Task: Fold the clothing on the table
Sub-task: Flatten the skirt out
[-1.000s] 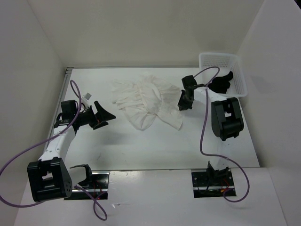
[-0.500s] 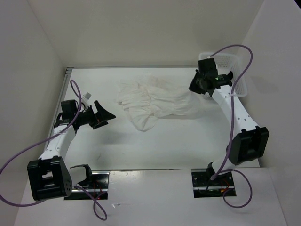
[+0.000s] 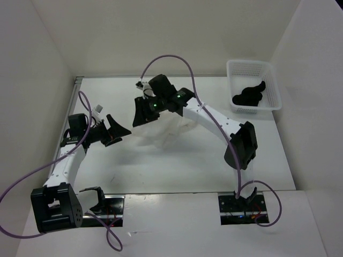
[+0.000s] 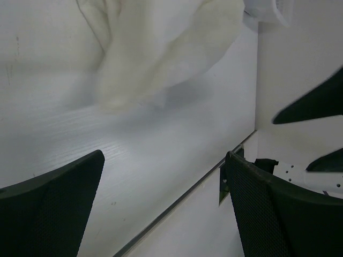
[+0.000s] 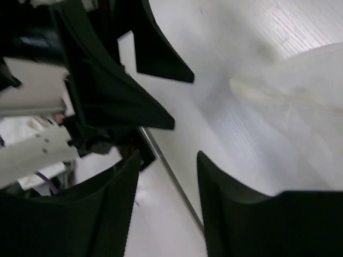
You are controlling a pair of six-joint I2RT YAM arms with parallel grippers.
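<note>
— Where is the clothing [image 4: 161,48]?

— Bunched on the bench [image 3: 187,166], far of the middle, partly under my right arm, which stretches across to the left.

— Are you gripping it?

— No. My right end effector [image 5: 168,160] hangs at the clothing's left end, fingers parted, nothing between them. My left end effector [image 3: 119,134] is spread wide near the left edge, apart from the clothing.

Your left gripper [image 3: 115,131] sits at 9 o'clock, jaws spread wide, pointing toward 3. Your right arm [image 3: 214,115] arches in from 5 o'clock; right gripper [image 3: 142,112] near 11, fingers parted.
</note>
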